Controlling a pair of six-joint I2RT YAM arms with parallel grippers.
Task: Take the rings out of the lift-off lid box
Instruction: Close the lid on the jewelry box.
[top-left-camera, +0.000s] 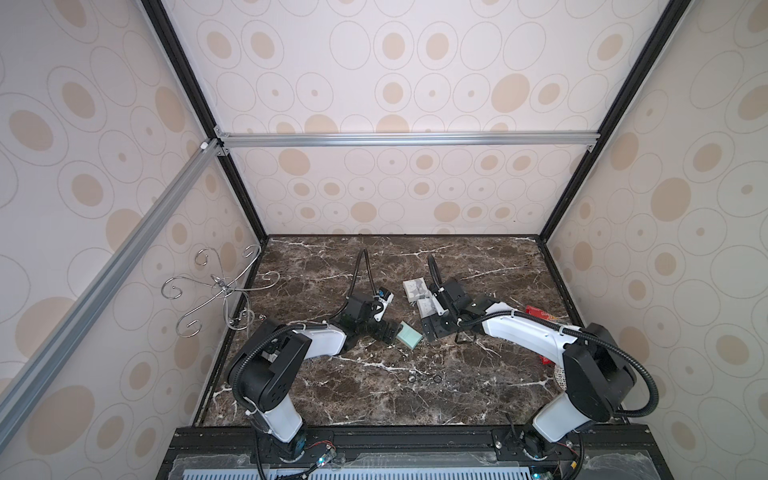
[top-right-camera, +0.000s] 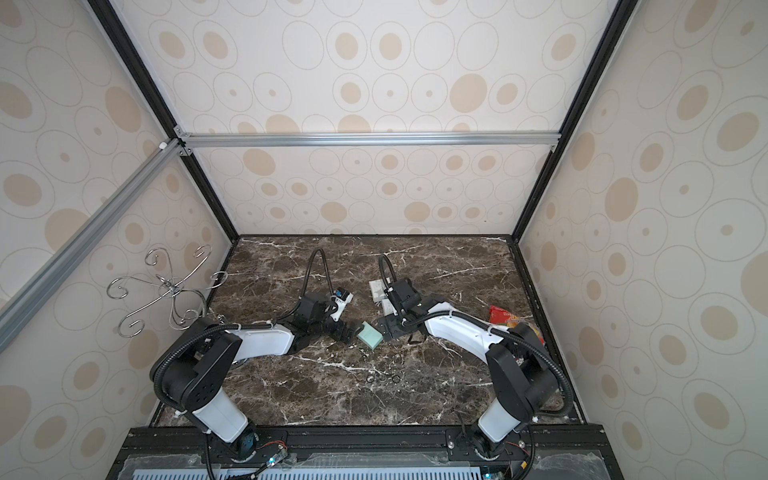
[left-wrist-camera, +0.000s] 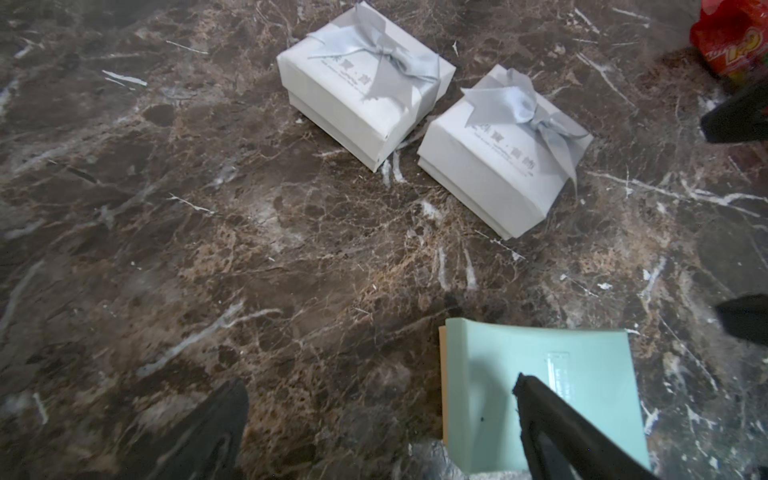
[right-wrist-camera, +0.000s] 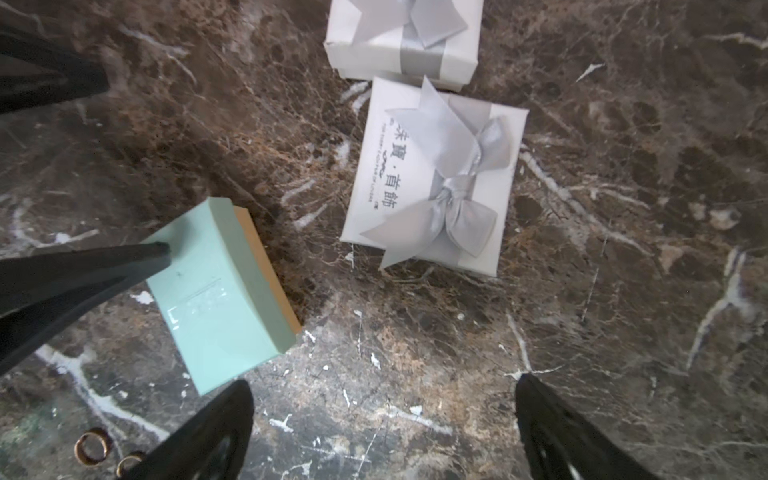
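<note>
The left gripper (left-wrist-camera: 381, 384) is spread wide and holds nothing. One finger (left-wrist-camera: 557, 419) reaches over the lid of the mint box (left-wrist-camera: 540, 374), but whether it touches cannot be told. The right gripper (right-wrist-camera: 385, 382) faces it from the other side of the box, jaws just as wide and empty, above bare surface (right-wrist-camera: 415, 353).

Nearest the robot's base, the three rings (top-left-camera: 424, 379) lie in a short row on the marble surface, out of any box and well apart from the mint box; both top views show them (top-right-camera: 382, 379). Two of them show in the right wrist view (right-wrist-camera: 93, 446), just beside a finger of the right gripper.

Further in, the mint box (top-left-camera: 409, 334) lies between the two grippers, its mint lid on a tan base.

Beyond it, two white boxes (left-wrist-camera: 365, 83) with grey ribbon bows sit close together, lids on. A red packet (top-left-camera: 540, 313) lies off to the right. A curly silver wire stand (top-left-camera: 220, 286) is at the far left edge.
</note>
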